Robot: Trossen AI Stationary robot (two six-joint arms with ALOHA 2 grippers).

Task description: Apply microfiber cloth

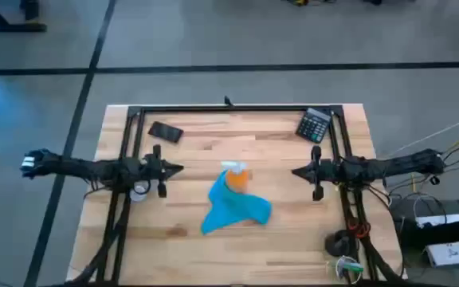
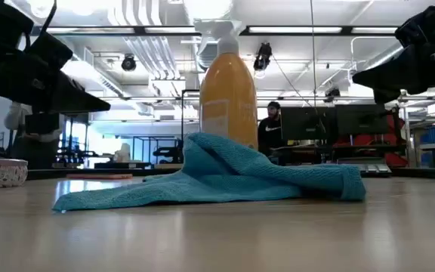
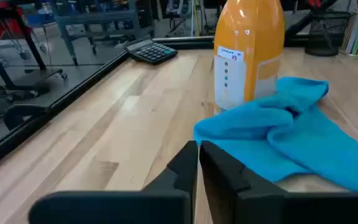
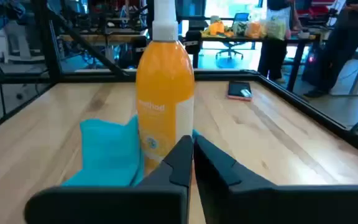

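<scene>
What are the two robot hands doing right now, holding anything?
Left hand: shut, empty, hovering left of the microfiber cloth.
Right hand: shut, empty, hovering right of the orange spray bottle.

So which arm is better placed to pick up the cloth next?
Probably left. The microfiber cloth trails toward the left gripper, unobstructed. The spray bottle partly blocks the right gripper. Both are shut.

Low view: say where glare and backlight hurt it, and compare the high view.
Low view: bright ceiling lights wash out the bottle top and leave both arms as dark shapes; the cloth stays readable. High view: even light, with a blue glow at the picture's left edge.
</scene>
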